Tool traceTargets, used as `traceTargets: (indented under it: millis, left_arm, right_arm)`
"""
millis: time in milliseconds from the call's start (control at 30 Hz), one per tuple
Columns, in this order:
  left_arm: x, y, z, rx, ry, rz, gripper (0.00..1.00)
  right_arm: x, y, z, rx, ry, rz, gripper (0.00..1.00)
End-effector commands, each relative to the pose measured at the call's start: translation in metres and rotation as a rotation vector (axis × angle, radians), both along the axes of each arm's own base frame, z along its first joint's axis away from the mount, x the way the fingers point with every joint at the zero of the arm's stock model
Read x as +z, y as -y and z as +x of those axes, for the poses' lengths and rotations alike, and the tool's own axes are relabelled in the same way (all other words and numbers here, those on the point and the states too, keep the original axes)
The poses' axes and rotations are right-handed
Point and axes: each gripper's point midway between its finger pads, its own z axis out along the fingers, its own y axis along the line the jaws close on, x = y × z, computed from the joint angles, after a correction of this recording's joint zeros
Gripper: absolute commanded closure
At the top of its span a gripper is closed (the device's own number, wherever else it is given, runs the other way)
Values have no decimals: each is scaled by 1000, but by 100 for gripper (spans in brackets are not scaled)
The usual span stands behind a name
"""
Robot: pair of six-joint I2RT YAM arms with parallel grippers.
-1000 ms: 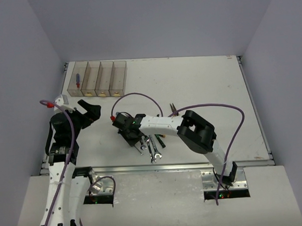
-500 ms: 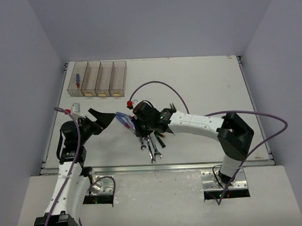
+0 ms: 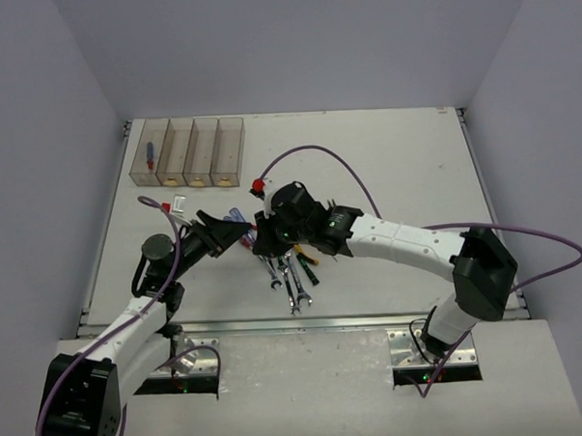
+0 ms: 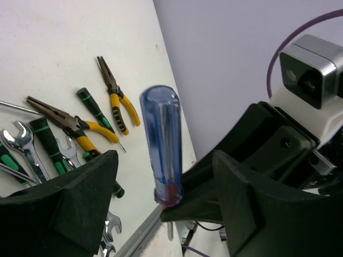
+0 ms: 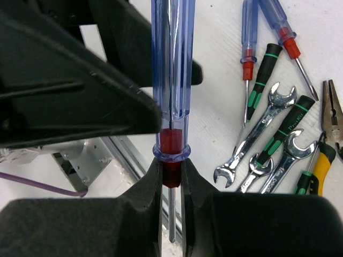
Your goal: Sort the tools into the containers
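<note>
My right gripper (image 5: pixel 171 172) is shut on the red collar of a blue-handled screwdriver (image 5: pixel 172 80), which it holds above the table. My left gripper (image 4: pixel 163 160) is open and straddles the blue handle (image 4: pixel 161 139), with a gap on each side. From above, the two grippers meet at the screwdriver (image 3: pixel 236 217), left of the tool pile (image 3: pixel 289 276). The containers (image 3: pixel 188 174) stand in a row at the back left. The leftmost one holds a blue screwdriver (image 3: pixel 150 154).
Wrenches (image 5: pixel 257 140), green-and-black screwdrivers (image 5: pixel 263 75), two blue-handled screwdrivers (image 5: pixel 249 32) and yellow-handled pliers (image 4: pixel 115 96) lie loose on the table under the right arm. The table's metal front rail (image 3: pixel 305 324) runs just below the pile.
The right gripper has lifted the blue screwdriver off the pile. The left arm has swung right, and its jaws have narrowed around the handle.
</note>
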Motion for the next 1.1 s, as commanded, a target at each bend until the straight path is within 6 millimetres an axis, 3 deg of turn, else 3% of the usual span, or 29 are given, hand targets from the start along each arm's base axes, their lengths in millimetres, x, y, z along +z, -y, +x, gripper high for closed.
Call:
traceTargets:
  millis: [0,67,200,267,300,333,367,400,433,467,533,633,667,700,800,900,967,1067]
  left_arm:
    - [39,1,13,22,134,-15,38]
    - [41,2,15,19,135,-12,48]
    - [45,5,19,0,138,-5,96]
    - [55,3,25,12,161,10,100]
    - [49,-1,34,49,131,70,100]
    - [46,-16,56,156,55,173,100]
    - [51,-35,78,267,36,280,100]
    - [55,-54,96,363,20,392,100]
    - [35,-67,97,382,-71,505,100]
    - [36,-71,100,397,-84,518,100]
    - [49,-103,139,533,-157,674,100]
    - [67,-132,189,644,-146,849,100]
    - [82,-144,209,679,-120,906,100]
    - [97,-158,228,714,-95,963,100]
    - [93,-203,268,791,-75,1129,100]
    - [98,-271,303,877,-29,1230,100]
    - [99,-291,316,891,-15,1299,100]
    - [92,-303,338,857,48,1421,100]
  right_arm:
    - [42,-12,-2,31,58,139,100]
    - [43,-14,-6,42,47,157,100]
    - [46,-15,-7,48,47,171,100]
    - [47,-14,-5,43,51,163,100]
    - [46,-12,-3,39,59,149,93]
    - [44,-5,1,18,68,119,55]
    - [41,5,2,-3,72,89,27]
    - [37,17,4,-33,82,55,8]
    - [33,31,11,-86,114,6,1]
    - [28,42,9,-101,109,-25,1]
    - [12,100,23,-275,178,-214,1]
    - [-12,157,13,-365,167,-362,1]
    - [-11,167,7,-370,169,-361,1]
    - [-9,176,2,-373,173,-354,1]
    - [-12,191,-14,-375,153,-331,1]
    - [-24,199,-44,-300,93,-277,1]
    - [-36,208,-53,-291,76,-297,1]
    - [-38,215,-60,-298,74,-280,1]
